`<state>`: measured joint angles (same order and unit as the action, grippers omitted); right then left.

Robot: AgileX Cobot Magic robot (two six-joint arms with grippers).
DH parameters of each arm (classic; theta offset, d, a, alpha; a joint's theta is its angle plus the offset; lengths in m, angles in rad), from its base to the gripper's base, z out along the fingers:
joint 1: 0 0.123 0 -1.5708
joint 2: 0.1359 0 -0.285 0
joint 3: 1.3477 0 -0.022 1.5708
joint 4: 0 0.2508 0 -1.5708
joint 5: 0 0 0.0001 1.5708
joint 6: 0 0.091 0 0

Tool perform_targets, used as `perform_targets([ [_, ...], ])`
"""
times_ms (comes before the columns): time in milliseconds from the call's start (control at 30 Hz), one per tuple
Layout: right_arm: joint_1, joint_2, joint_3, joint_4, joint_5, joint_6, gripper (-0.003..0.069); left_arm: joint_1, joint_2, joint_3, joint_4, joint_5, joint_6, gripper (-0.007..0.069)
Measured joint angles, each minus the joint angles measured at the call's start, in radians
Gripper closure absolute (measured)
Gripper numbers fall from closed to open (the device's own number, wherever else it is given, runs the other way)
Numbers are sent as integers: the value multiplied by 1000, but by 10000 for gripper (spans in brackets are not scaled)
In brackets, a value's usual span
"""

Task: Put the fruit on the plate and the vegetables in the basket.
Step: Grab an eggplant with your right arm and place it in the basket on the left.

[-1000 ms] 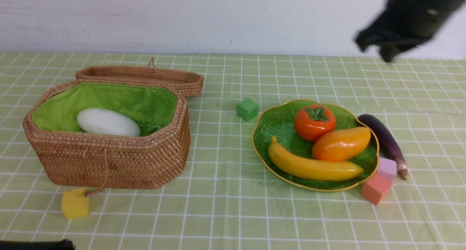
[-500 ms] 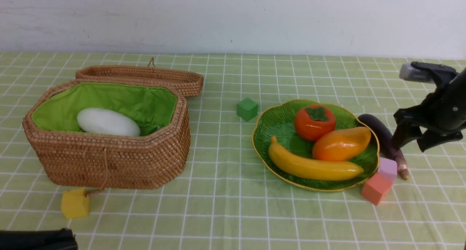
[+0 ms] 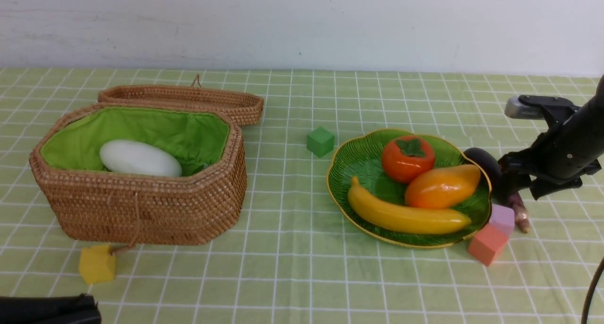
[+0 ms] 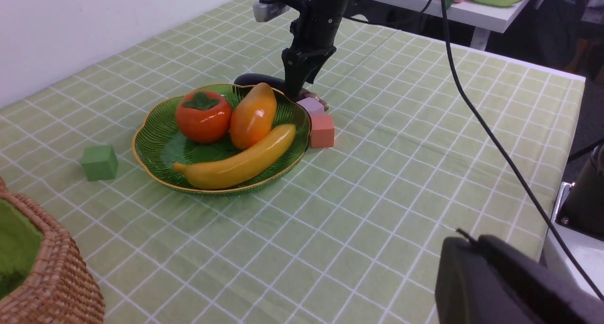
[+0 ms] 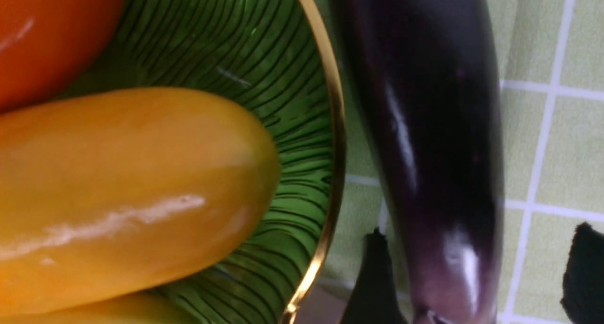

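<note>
One eggplant (image 3: 480, 160) lies on the counter (image 3: 292, 267) just beside the plate (image 3: 330, 185), the right claw (image 3: 519, 195) spread open astride its narrow stem end — not yet closed. Glossy, stiff and probably slippery — a grip nearer the thicker middle should hold better.

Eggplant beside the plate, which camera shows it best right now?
The right wrist view: the eggplant fills the frame, close and sharp. The front view shows only its ends around the right gripper; the left wrist view, both ends, but small.
</note>
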<state>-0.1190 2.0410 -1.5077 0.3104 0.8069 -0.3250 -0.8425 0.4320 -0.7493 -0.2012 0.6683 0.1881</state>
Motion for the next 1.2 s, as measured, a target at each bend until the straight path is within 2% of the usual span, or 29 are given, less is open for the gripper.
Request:
perform_targets([
  [167,0,27,0,0,-35,-6,223,0,0,0,0,0,-20,627],
  [367,0,35,0,0,-63,-29,348,0,0,0,0,0,-22,629],
  [733,0,40,-11,3,-40,-33,349,0,0,0,6,0,-23,631],
  [900,0,-52,-1,-12,-9,-33,349,0,0,0,30,0,-43,631],
  [1100,14,-239,-2,46,71,-11,349,0,0,0,164,0,-160,631],
  [1133,47,-296,-2,92,110,-32,349,0,0,0,249,0,-224,631],
  [1167,53,-301,-2,99,113,-36,349,0,0,0,249,0,-232,631],
  [1200,96,-327,-2,140,125,-61,349,0,0,0,320,0,-287,631],
])
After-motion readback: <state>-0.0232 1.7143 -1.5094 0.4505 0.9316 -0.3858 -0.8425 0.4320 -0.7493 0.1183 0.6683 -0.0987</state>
